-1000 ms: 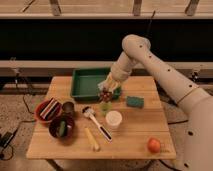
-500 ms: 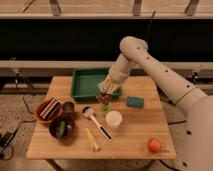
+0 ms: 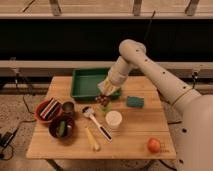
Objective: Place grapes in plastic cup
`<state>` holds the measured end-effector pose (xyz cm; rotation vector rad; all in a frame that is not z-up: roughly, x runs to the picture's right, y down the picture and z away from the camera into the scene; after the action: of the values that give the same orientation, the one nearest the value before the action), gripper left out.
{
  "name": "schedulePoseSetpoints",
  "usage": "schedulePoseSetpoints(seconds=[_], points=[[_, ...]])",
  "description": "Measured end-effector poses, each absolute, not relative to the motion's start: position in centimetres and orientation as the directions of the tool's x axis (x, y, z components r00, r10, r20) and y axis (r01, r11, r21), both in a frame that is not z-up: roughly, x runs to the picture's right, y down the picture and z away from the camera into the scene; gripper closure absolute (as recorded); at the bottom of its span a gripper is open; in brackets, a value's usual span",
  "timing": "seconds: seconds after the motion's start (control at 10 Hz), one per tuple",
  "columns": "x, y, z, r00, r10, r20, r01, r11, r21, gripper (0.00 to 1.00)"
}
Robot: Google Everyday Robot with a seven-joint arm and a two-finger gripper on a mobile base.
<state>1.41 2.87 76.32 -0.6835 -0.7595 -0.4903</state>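
Note:
My gripper (image 3: 105,94) hangs over the middle of the wooden table (image 3: 145,125), just in front of the green tray. It is opening to let go of the grapes (image 3: 103,100), a small dark reddish-purple bunch that hangs from its tips. The plastic cup (image 3: 106,108), small and light green, stands directly below the grapes, just behind and to the left of the white cup. The grapes are at or just above its rim; I cannot tell whether they touch it.
A green tray (image 3: 90,82) lies behind the gripper. A white cup (image 3: 114,120), a teal sponge (image 3: 134,102) and an orange fruit (image 3: 154,145) are to the right. A metal cup (image 3: 68,108), a red bowl (image 3: 48,110), a dark bowl (image 3: 62,128), a spoon (image 3: 95,121) and a yellow item (image 3: 92,139) are to the left.
The gripper has come down a little with the grapes, closer to the green cup. Nothing else on the table has moved.

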Motion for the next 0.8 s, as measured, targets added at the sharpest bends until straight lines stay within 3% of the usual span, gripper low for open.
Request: schedulePoseSetpoints(seconds=[0.3,0.8], points=[[1.2,3.6,77.2,0.628,-0.127,0.768,0.623,0.673,-0.398,0.23],[1.7,3.7,78.1,0.631,-0.096,0.769,0.61,0.675,-0.416,0.2]])
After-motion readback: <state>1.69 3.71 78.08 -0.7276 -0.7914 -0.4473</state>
